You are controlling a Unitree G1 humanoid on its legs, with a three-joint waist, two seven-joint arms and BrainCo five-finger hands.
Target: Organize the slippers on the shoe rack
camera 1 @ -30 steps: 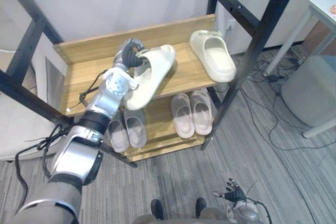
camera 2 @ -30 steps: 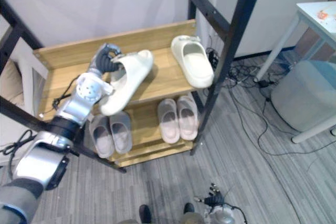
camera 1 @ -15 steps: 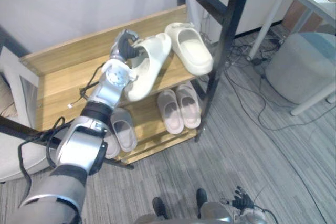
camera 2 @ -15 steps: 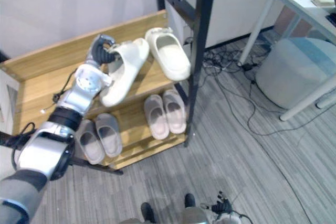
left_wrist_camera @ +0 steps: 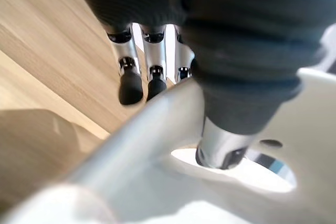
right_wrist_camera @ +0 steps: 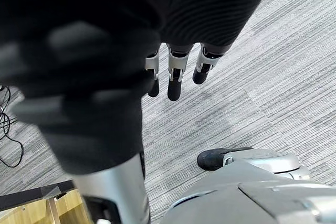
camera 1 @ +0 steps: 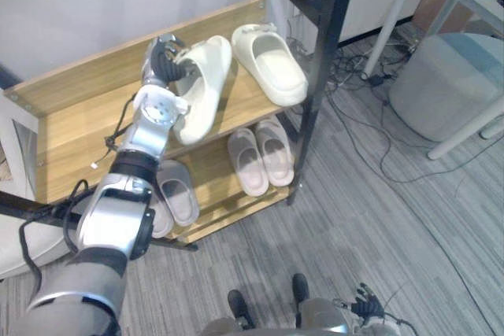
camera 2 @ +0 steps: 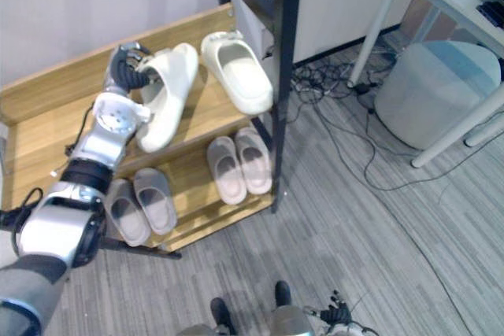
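Cream slipper [camera 1: 198, 90] is being gripped by the left hand [camera 1: 163, 62] over the top shelf [camera 1: 75, 127] of the shoe rack [camera 1: 213, 168], just beside the second cream slipper [camera 1: 272, 64] but angled off from it, one end out toward the shelf's front edge. Whether the sole is touching the wood cannot be told. The step is being judged as setting it down next to its mate. To be done well, the slipper is being turned until parallel with the mate, lowered flat, and let go only once the whole sole is resting on the shelf. Room is being left so the mate is not nudged and the black post [camera 1: 324, 60] is not clipped. The grip itself is being shown by the left wrist view: fingers [left_wrist_camera: 130, 85] are curled down one side of the strap, with the thumb [left_wrist_camera: 223, 148] pushed into the opening, so the strap is being pinched. The layout is being given by the eye views: the mate, plus a grey pair [camera 1: 177, 194] and a beige pair [camera 1: 264, 155] on the lower shelf. The right hand [right_wrist_camera: 176, 77] is being shown in its wrist view with fingers hanging loose over the carpeted floor [right_wrist_camera: 252, 66], holding nothing.
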